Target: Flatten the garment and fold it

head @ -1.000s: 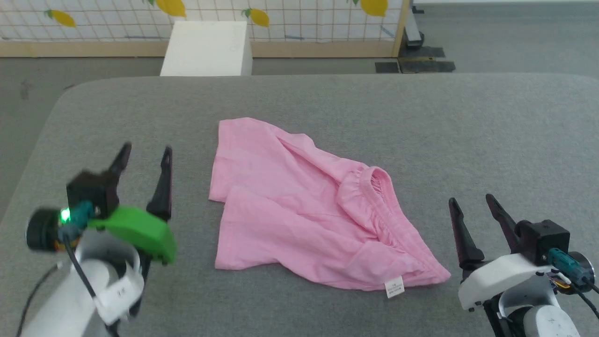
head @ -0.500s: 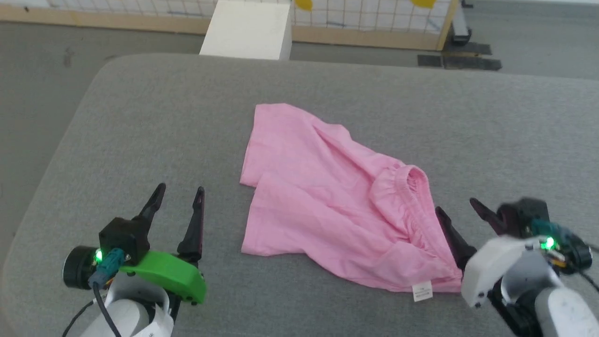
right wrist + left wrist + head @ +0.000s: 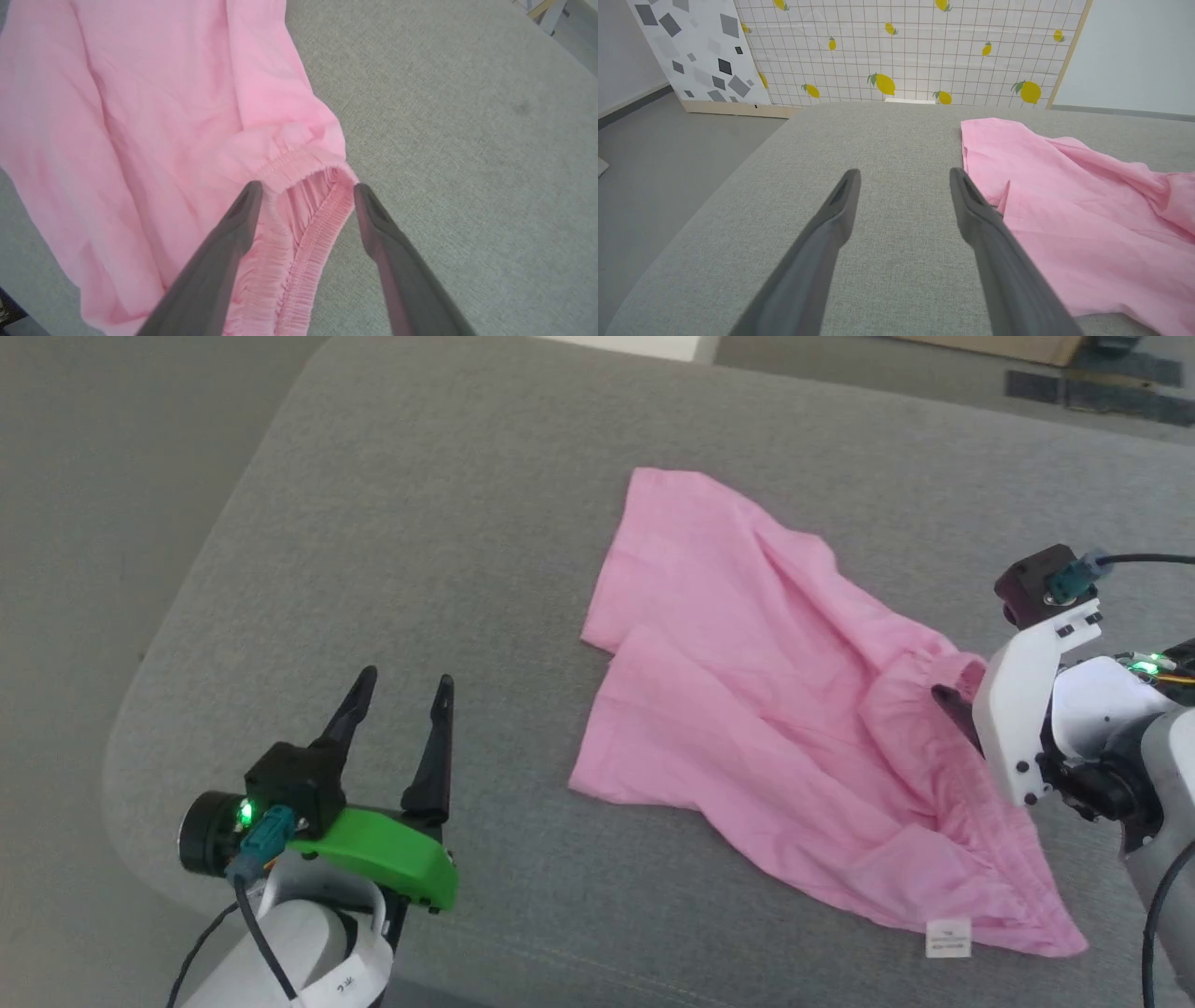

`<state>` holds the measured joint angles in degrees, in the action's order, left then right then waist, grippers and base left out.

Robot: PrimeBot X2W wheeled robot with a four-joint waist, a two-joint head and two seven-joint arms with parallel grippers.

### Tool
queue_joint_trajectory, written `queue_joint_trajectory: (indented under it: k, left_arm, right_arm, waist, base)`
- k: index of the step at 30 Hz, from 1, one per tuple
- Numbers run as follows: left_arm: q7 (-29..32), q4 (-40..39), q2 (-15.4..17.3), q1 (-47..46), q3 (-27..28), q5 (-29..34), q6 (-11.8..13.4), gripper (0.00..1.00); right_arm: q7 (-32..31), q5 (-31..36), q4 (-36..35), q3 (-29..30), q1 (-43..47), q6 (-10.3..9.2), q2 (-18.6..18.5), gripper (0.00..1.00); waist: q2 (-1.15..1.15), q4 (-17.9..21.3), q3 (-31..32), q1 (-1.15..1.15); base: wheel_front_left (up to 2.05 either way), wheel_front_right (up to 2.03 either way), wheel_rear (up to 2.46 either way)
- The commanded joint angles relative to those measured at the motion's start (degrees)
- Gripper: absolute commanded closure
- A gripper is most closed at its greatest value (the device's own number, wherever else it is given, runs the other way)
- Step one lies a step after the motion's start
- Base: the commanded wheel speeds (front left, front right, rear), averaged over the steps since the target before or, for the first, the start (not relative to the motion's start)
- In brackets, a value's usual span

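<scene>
The garment (image 3: 766,709), a pair of light pink shorts, lies crumpled on the grey padded table (image 3: 420,523), legs toward the far left and the gathered waistband (image 3: 299,161) toward the right. A small white tag (image 3: 948,938) hangs at its near right corner. My right gripper (image 3: 303,186) is open and hovers over the far end of the waistband, one finger on each side of the elastic edge; one dark finger (image 3: 952,707) shows against the cloth. My left gripper (image 3: 407,681) is open and holds nothing, over bare table left of the garment (image 3: 1064,196), its right finger near a leg hem.
The table's rounded left corner (image 3: 149,709) drops to grey floor (image 3: 75,523). Beyond the far edge stand a lemon-patterned grid screen (image 3: 901,46) and a white panel with grey shapes (image 3: 691,46). Bare grey surface lies right of the waistband (image 3: 467,140).
The head camera has tilted down and turned, shifting the whole picture. My right gripper has moved from beside the garment's near right corner to over the waistband. The left gripper stays open beside the garment.
</scene>
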<state>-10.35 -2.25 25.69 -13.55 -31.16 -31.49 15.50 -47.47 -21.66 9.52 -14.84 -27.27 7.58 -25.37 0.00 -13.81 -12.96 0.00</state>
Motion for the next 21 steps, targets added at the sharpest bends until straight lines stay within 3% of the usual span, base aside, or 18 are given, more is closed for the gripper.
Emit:
queue_joint_trajectory:
  k: [1,12,13,14,15,16,21]
  left_arm:
    - [-0.55,0.42,-0.6,-1.19,-0.17,0.09,-0.32,0.0]
    - [-1.87,2.47,-2.51,-2.94,-0.5,-0.04,-0.67,0.0]
    - [-1.93,2.61,-2.61,-3.05,-0.53,-0.07,-0.72,0.0]
    - [-1.96,2.79,-2.72,-3.23,-0.63,-0.09,-0.83,0.0]
    - [-1.95,2.96,-2.79,-3.4,-0.72,-0.08,-0.9,0.0]
    - [-1.92,3.21,-2.85,-3.57,-0.8,-0.1,-0.97,0.0]
    - [-1.59,4.28,-2.71,-3.8,-0.96,-0.39,-1.22,0.0]
  right_arm:
    - [-0.98,-0.39,1.36,-0.55,-1.32,-0.09,-0.54,0.0]
    - [0.59,0.48,8.12,-2.63,-3.49,-0.09,-2.4,0.0]
    - [0.85,0.51,8.32,-2.8,-3.44,-0.09,-2.48,0.05]
    - [1.26,0.54,8.53,-2.98,-3.43,-0.09,-2.58,0.59]
    - [1.9,0.62,8.67,-2.86,-3.5,-0.09,-2.57,0.76]
    - [2.86,0.77,8.76,-2.59,-3.62,-0.09,-2.46,1.0]
    - [8.29,1.36,8.29,-1.14,-3.49,-0.09,-1.85,1.0]
  waist:
    - [0.0,-4.38,-3.6,0.0]
    - [0.0,-6.98,-6.91,0.0]
    - [0.0,-6.9,-7.01,0.0]
    - [0.0,-6.75,-7.08,0.0]
    - [0.0,-6.56,-7.04,0.0]
    - [0.0,-6.24,-6.84,0.0]
    - [0.0,-4.22,-4.49,0.0]
  base:
    - [0.0,0.0,0.0]
    - [0.0,0.0,0.0]
    - [0.0,0.0,0.0]
    - [0.0,0.0,0.0]
    - [0.0,0.0,0.0]
    - [0.0,0.0,0.0]
    - [0.0,0.0,0.0]
